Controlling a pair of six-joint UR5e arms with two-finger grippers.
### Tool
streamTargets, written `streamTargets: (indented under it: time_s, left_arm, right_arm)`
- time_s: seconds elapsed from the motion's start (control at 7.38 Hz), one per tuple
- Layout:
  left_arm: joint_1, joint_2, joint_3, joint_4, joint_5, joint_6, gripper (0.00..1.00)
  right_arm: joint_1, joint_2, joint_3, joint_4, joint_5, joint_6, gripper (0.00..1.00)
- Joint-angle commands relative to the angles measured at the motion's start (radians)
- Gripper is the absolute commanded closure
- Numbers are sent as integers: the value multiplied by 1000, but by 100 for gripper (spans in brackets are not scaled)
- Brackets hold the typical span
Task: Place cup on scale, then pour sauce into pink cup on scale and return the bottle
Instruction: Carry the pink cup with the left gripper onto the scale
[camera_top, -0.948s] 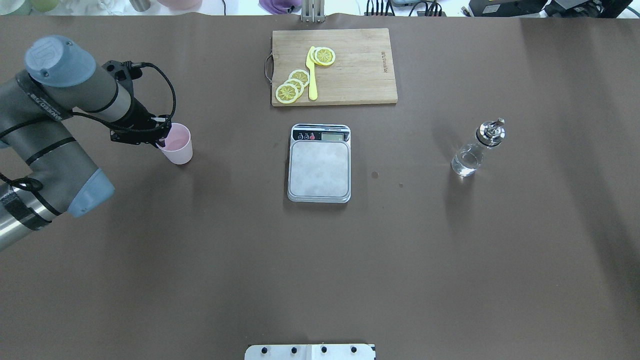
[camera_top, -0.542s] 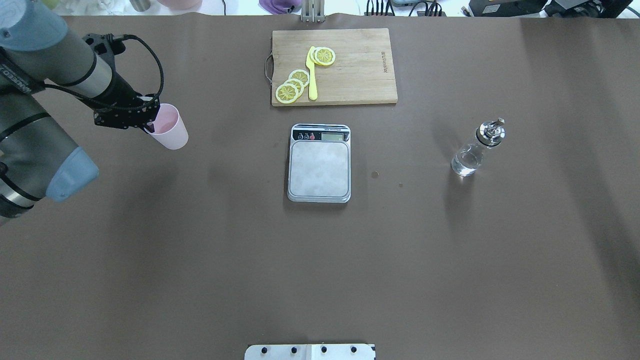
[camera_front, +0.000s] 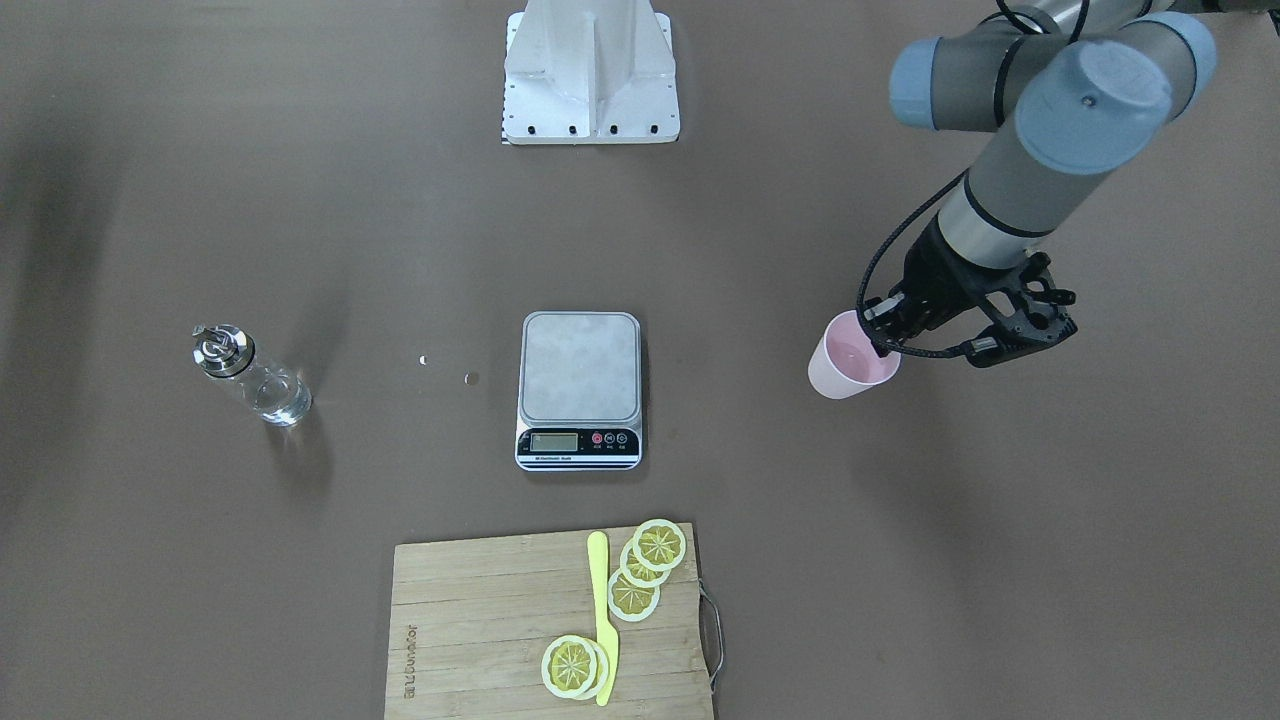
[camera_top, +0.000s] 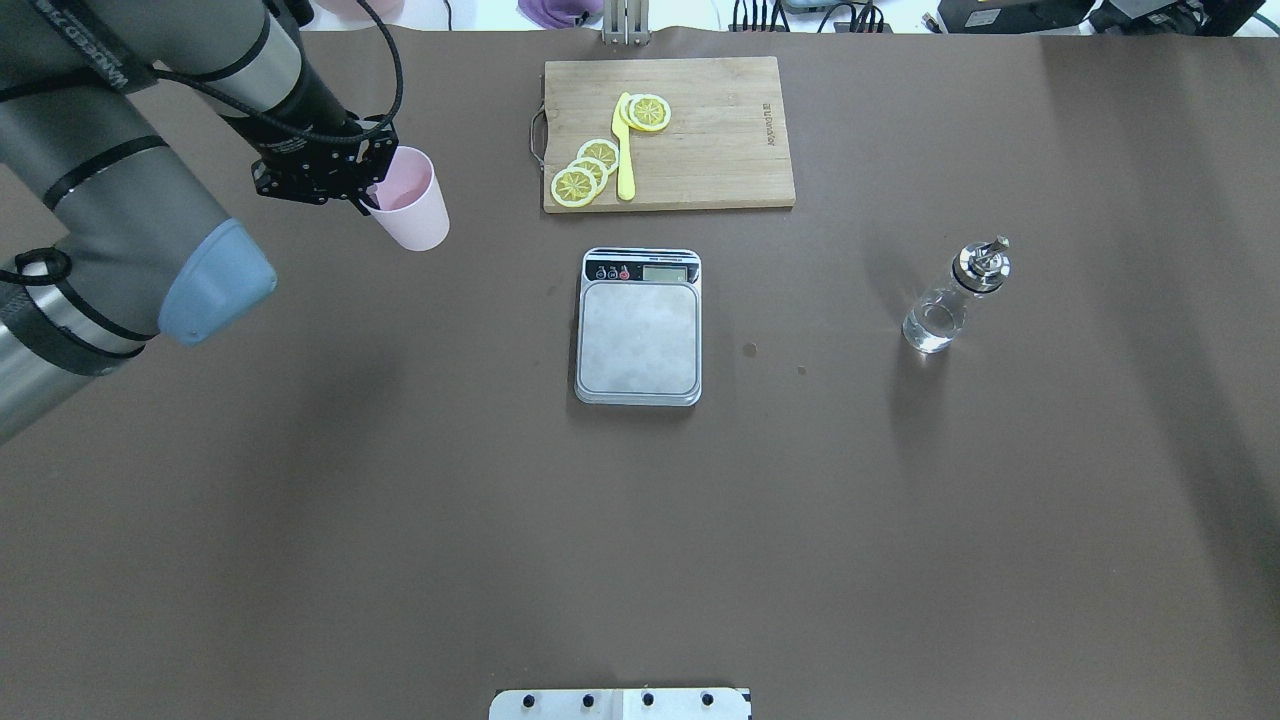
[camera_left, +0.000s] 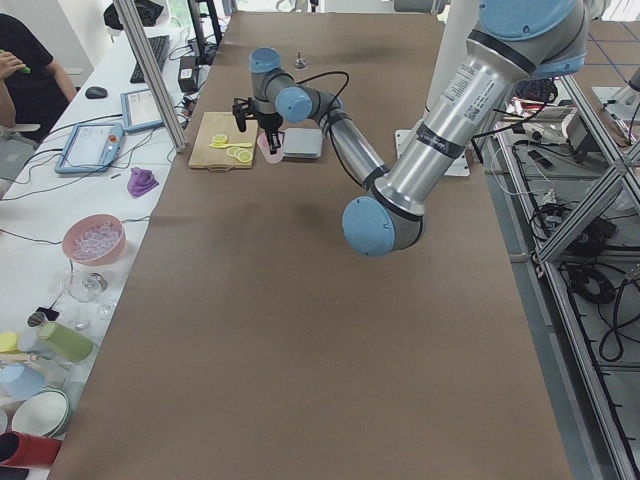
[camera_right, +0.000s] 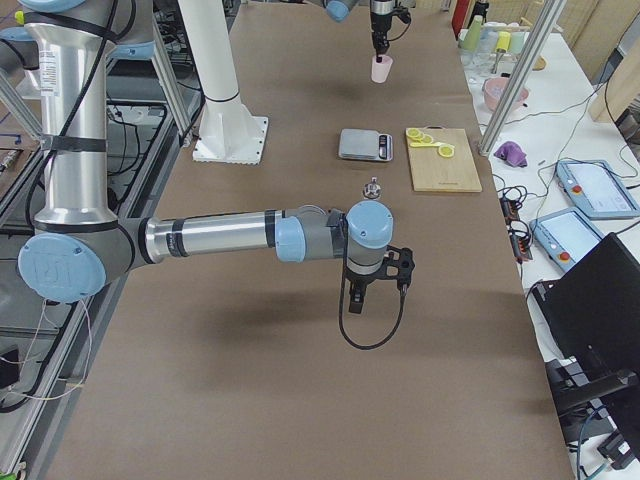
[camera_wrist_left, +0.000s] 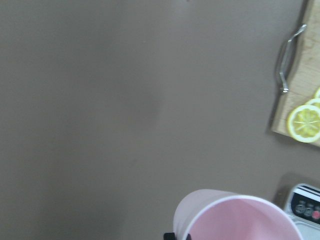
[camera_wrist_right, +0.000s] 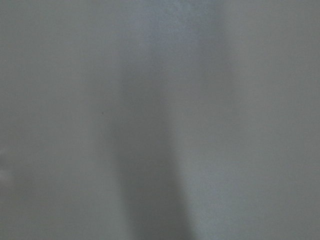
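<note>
Left gripper (camera_top: 368, 198) pinches cup (camera_top: 418, 218) by one rim wall, cup hanging just below it off the table, scale (camera_top: 638, 338) well off to its right; one-sided grip may let cup swing or slip, landing tipped on scale.

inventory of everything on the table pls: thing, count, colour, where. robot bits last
cup: 1, pale pink, held above the cover, on the robot's left of the scale
scale: 1, silver platform with black display strip, centre, nothing on it
bottle: 1, clear glass with silver spout, on the robot's right of the scale
board: 1, wood, beyond the scale
lemon slices: about 5, yellow, overlapping on the board
knife: 1, yellow, on the board among the slices
cover: 1, brown, over the whole table
left pincer: black, gripping the cup's rim
right pincer: black, over the cover towards the robot's right end; open or shut unclear
</note>
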Motion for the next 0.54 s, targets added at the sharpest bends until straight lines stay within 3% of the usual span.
streamTargets:
  time_s: [0.0,0.14,0.41]
  left_arm:
    - [82,-159,101,16,60,-141,100]
    - [132,-240,169,16,110,-198,100]
    - [204,-265,191,11,155,-255,100]
  right_arm:
    - [0,0,-1,0,-1,-1,0]
    - [0,0,-2,0,-1,-1,0]
    - [0,0,-2,0,-2,-2,0]
